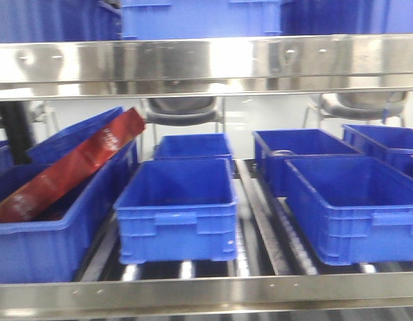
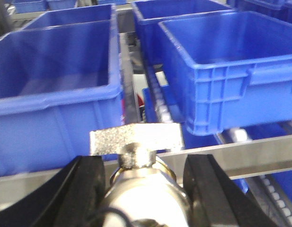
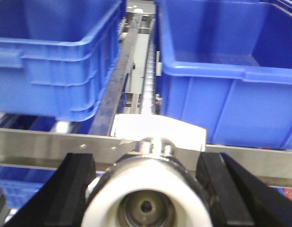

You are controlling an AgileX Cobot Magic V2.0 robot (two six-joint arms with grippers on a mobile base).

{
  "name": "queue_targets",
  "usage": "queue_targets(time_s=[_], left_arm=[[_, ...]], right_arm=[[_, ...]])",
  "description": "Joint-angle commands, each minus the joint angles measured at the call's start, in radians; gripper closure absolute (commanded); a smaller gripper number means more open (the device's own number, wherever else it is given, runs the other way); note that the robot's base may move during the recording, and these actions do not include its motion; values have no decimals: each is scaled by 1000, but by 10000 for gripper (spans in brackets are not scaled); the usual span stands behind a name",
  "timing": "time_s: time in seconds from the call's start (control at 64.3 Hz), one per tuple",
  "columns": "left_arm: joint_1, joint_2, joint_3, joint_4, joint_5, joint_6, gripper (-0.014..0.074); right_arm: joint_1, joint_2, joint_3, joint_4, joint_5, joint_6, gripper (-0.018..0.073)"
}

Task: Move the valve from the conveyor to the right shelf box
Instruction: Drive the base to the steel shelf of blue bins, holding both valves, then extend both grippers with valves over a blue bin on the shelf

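Nearest to the left wrist camera, at 6 o'clock, is a metal valve (image 2: 146, 194) with a brass ring and a flat grey handle (image 2: 136, 138) on top. The black left fingers (image 2: 84, 189) press against its two sides, so they are closed on it and grip it. Just behind it a steel shelf rail (image 2: 259, 158) runs across. Beyond the rail a wide blue box (image 2: 56, 99) stands at 10 o'clock and a deep blue box (image 2: 240, 80) at 2 o'clock, with a roller track (image 2: 160, 106) between them. In the right wrist view a white-faced valve (image 3: 146, 198) with a dark round bore fills 6 o'clock, and its pale handle (image 3: 160, 135) is above it. The right fingers (image 3: 77, 182) hold it from both sides in the same closed way. Both valves are on the camera side of the rail, outside every box. In the front view the shelf carries a middle box (image 1: 176, 214) at 6 o'clock and a right-hand box (image 1: 353, 207) at 4 o'clock. A left-hand box (image 1: 45, 247) at 8 o'clock has a red packet (image 1: 72, 164) leaning in it, tilted, with its upper end over the rim. More blue boxes stand behind them, and a shiny upper shelf (image 1: 206, 63) crosses at 12 o'clock.
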Motion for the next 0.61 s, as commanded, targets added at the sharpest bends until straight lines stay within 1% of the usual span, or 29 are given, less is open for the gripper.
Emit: queue_targets(time_s=[0.0,0.591], left_arm=[[-5,-9,-13,-7,-58,-5,707],[-5,-9,-13,-7,-58,-5,707]], right_arm=[[-2,-14,-16,2,-84,-5,713],[-2,-14,-16,2,-84,-5,713]])
